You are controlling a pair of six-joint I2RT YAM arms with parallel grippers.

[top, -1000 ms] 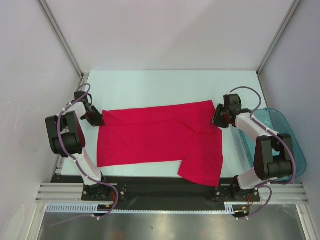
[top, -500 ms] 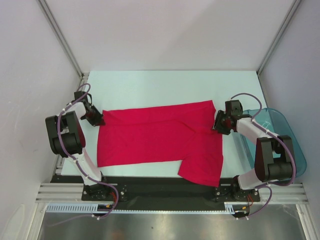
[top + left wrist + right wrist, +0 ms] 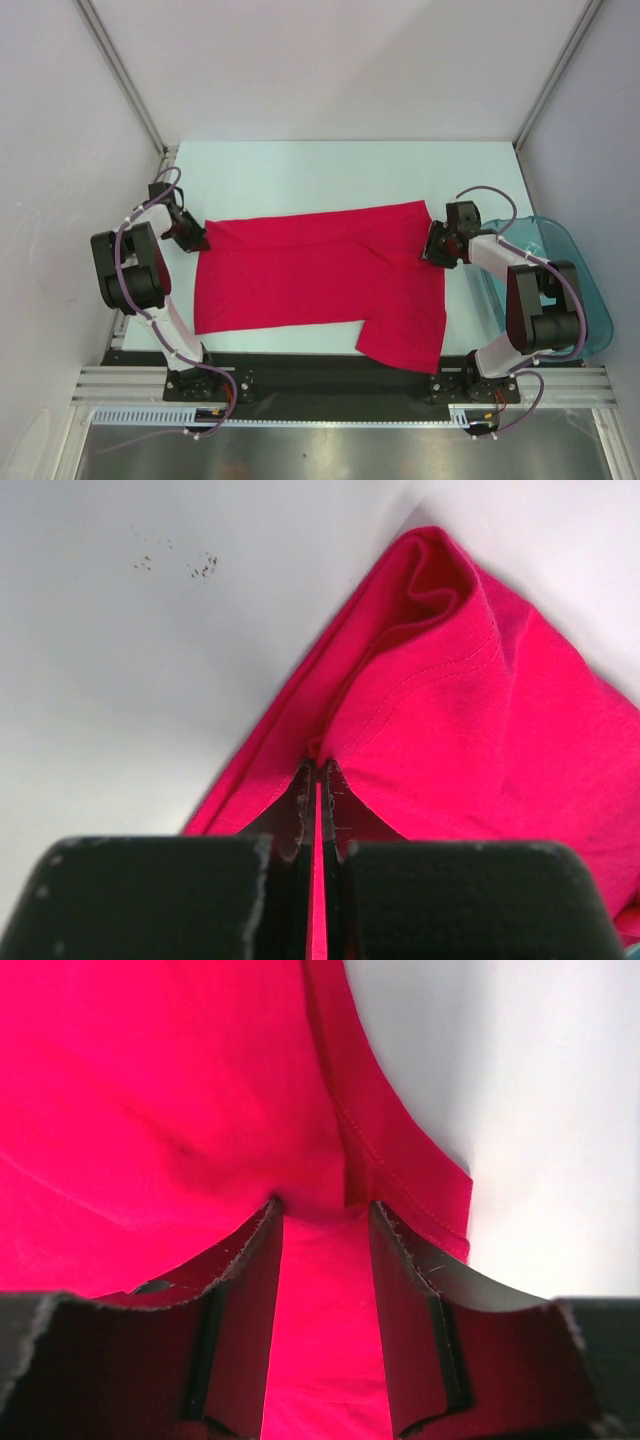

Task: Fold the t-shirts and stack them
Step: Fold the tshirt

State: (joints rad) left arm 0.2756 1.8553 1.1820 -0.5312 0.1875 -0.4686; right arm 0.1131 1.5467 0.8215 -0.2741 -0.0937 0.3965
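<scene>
A bright red t-shirt (image 3: 320,270) lies on the white table with its far side folded over, one sleeve hanging toward the front right. My left gripper (image 3: 195,240) is at the shirt's far left corner, shut on a fold of the red cloth (image 3: 480,710); a thin strip of cloth shows between its closed fingers (image 3: 318,770). My right gripper (image 3: 432,248) is at the shirt's right edge. Its jaws (image 3: 325,1210) stand open with the hemmed cloth (image 3: 150,1080) lying between them.
A translucent teal plastic bin (image 3: 575,270) stands at the right edge of the table behind my right arm. Bare white table (image 3: 330,175) lies beyond the shirt. Grey walls close in on three sides.
My right gripper has lowered and slid a little left onto the shirt's right edge. The left arm and the shirt have not moved.
</scene>
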